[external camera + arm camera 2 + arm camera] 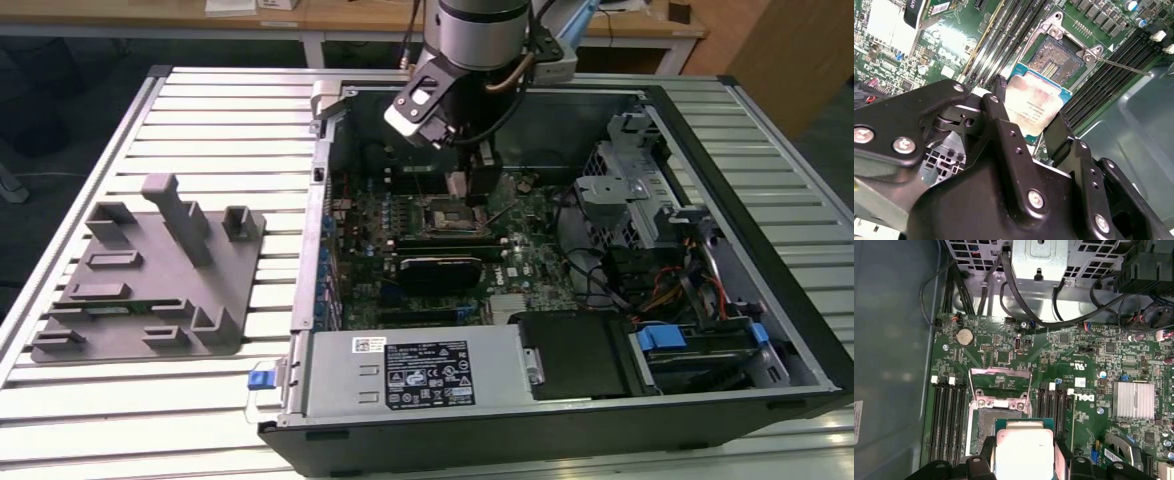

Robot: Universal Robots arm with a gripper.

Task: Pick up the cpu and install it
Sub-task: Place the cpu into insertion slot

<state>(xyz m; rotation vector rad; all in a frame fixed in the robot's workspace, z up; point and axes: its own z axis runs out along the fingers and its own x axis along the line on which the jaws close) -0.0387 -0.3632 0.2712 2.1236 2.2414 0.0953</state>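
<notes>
The cpu (1038, 106), a flat square chip with a silver top and pale rim, is clamped between my black fingers (1000, 92) in both wrist views. My gripper (1029, 107) is shut on the cpu (1024, 452) and holds it just above the motherboard. The open socket (1058, 56) with its dark centre lies right beside the chip and partly under it. Its metal load plate (1000, 382) is flipped up. In the exterior view my gripper (461, 172) hangs inside the open computer case, directly over the socket (447, 213).
Memory slots (949, 417) flank the socket on both sides. A silver finned block (435, 270) sits near it on the board. Cables and a drive cage (641, 200) fill the case's right in the exterior view. A grey fixture tray (147, 275) lies on the slatted table at that view's left.
</notes>
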